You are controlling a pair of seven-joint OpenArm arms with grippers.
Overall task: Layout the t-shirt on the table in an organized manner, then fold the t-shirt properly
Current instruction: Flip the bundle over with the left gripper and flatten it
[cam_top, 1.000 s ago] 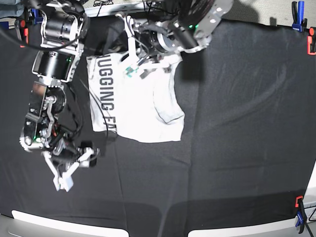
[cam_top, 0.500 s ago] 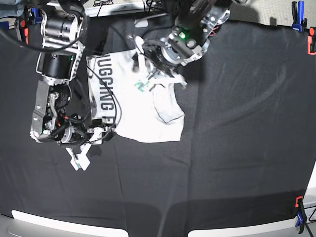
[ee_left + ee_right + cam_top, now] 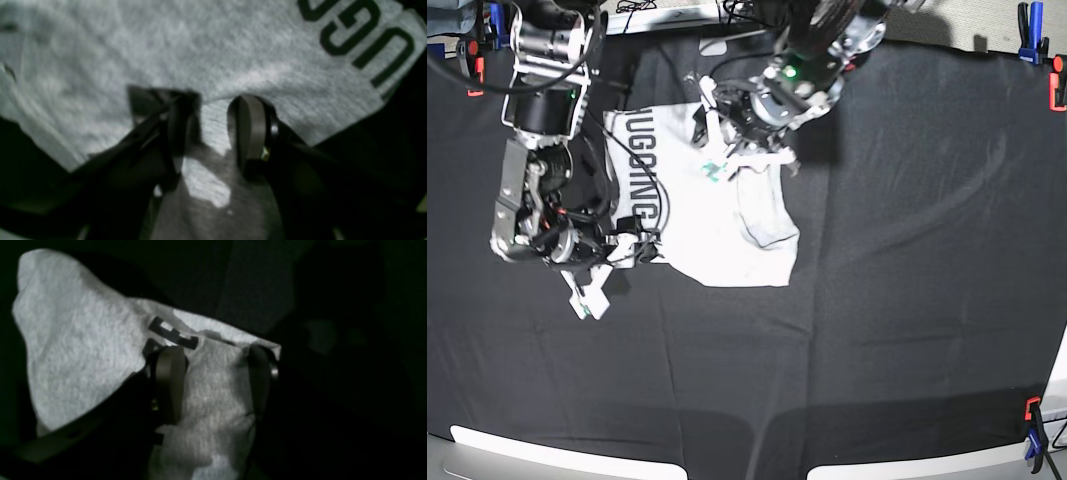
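T-shirt lying partly folded on the black table, toward 11 o'clock of the base view, dark lettering running along its 9 o'clock edge.

Left pincer down at the shirt's 12 o'clock edge; fingers standing apart in the left wrist view, with a ridge of grey cloth between them, pressing into the fabric. Cannot tell whether the cloth is truly pinched.

Right pincer at the shirt's 8 o'clock corner, beside the lettered edge; fingers apart in the right wrist view, straddling a raised fold of fabric with one printed letter just above. Grip itself unclear.

Red and blue clamps along the table edges.
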